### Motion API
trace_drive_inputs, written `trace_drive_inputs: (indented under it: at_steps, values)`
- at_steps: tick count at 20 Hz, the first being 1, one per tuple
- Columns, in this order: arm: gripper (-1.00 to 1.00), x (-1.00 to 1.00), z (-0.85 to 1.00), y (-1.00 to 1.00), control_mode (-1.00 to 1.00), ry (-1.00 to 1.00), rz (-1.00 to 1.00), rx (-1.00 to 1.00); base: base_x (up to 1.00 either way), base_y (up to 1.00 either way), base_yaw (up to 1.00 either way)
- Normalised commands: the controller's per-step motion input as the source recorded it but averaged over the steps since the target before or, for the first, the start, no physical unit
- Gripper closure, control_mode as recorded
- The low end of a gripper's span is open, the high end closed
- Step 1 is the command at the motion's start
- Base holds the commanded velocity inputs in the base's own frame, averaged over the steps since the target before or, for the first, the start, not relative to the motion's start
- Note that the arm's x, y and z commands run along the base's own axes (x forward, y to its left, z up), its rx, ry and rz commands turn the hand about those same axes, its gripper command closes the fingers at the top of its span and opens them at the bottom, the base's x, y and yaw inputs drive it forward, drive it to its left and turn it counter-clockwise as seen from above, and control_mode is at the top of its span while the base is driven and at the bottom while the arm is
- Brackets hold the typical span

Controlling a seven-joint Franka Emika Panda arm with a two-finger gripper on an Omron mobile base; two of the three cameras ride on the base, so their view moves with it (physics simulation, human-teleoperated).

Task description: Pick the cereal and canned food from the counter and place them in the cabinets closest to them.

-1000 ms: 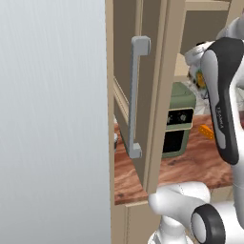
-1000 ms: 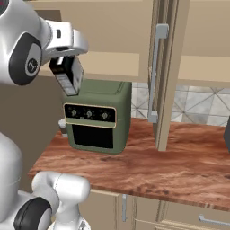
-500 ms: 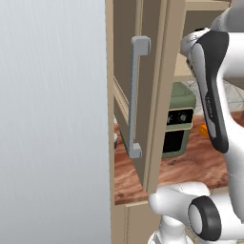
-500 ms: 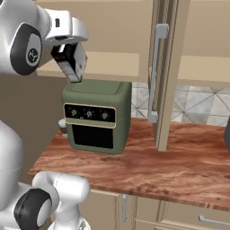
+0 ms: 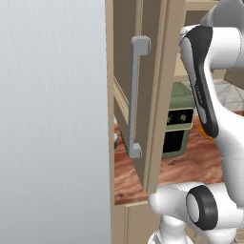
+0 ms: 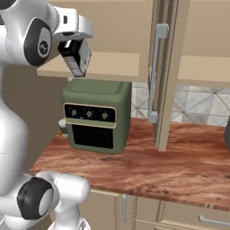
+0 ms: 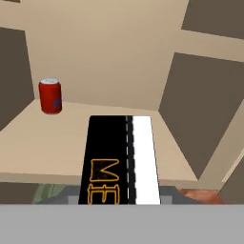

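Aloft, claw (image 6: 76, 60) gripping cereal (image 7: 121, 162), cabinets (image 7: 52, 143)

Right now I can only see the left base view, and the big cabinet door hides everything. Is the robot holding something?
Observer: Yes. In the right base view the tool carries the cereal, a black box, up above the green oven.
Operator: Is it near the shelf yet?
Observer: In the hand view the cereal points into the open cabinet, over the front edge of the pale shelf.
Operator: Is anything on that shelf already?
Observer: A red can stands upright at the back left, apart from the box.
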Motion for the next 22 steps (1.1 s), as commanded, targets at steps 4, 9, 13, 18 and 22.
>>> trace_drive_inputs:
  at_steps: [4, 9, 13, 18, 22]
  values:
    - [1.00, 0.54, 0.00, 0.00, -1.00, 0.00, -0.03, 0.07, 0.00, 0.00, 0.00]
    - [1.00, 0.55, 0.00, 0.00, -1.00, 0.00, -0.02, 0.06, 0.00, 0.00, 0.00]
    - [1.00, 0.55, 0.00, 0.00, -1.00, 0.00, -0.02, 0.05, 0.00, 0.00, 0.00]
    - [1.00, 0.55, 0.00, 0.00, -1.00, 0.00, -0.02, 0.05, 0.00, 0.00, 0.00]
    - [1.00, 0.49, 0.00, 0.00, -1.00, 0.00, -0.02, 0.02, 0.00, 0.00, 0.00]
